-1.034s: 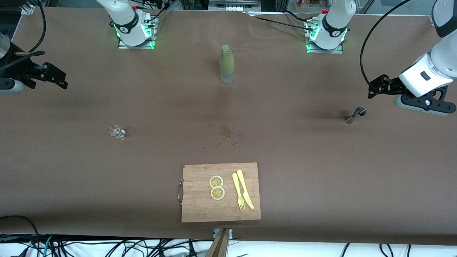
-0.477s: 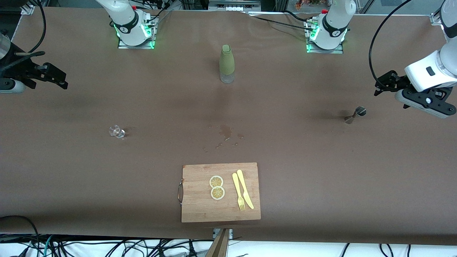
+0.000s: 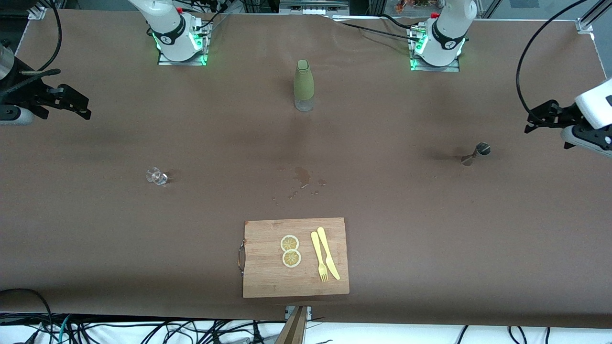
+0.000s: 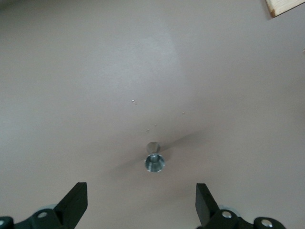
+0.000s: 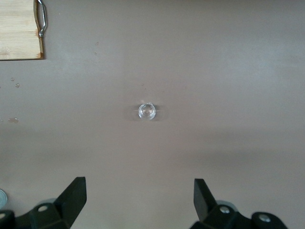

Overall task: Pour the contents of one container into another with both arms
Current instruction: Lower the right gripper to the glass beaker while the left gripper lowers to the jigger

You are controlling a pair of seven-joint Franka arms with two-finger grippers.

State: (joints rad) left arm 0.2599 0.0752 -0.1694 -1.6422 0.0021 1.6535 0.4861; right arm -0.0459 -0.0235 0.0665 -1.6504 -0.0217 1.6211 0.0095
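With both pincers spread apart and empty, I should lower my left pincer (image 3: 542, 117) squarely around the jigger (image 3: 475, 154), my right pincer (image 3: 71, 101) around the cup (image 3: 156, 176), both well clear of the bottle (image 3: 303, 85).

Three cameras: one high across the surface (image 3: 430, 229), two riding wrists.
Front view faces both bases; each wrist looks straight down from height, left sharing the jigger (image 4: 155, 162), right sharing the glass cup (image 5: 147, 111) and cutting board (image 5: 19, 28).
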